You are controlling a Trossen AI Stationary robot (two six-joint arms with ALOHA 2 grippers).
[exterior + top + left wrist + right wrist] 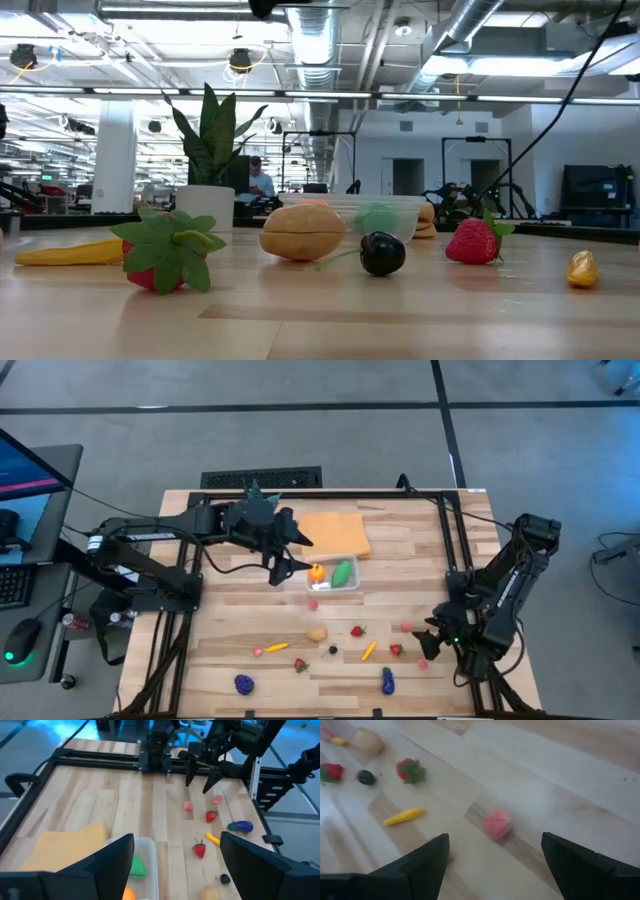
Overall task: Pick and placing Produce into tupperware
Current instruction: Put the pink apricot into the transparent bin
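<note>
High view: the left gripper (290,563), jaws apart and empty, hovered at the tupperware (351,586) beside the cloth (335,532), most produce (317,633) scattered nearby. The right gripper (431,645), jaws apart, hung over a pink piece (497,824); an off-centre descent could knock it rolling away.

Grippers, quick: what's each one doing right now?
Left gripper: jaws open, empty, at the tupperware.
Right gripper: jaws open, empty, above a pink piece.

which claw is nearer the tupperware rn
Left. The left claw hangs open just beside the tupperware, at its edge. The right claw is open too, well off among loose produce.
</note>
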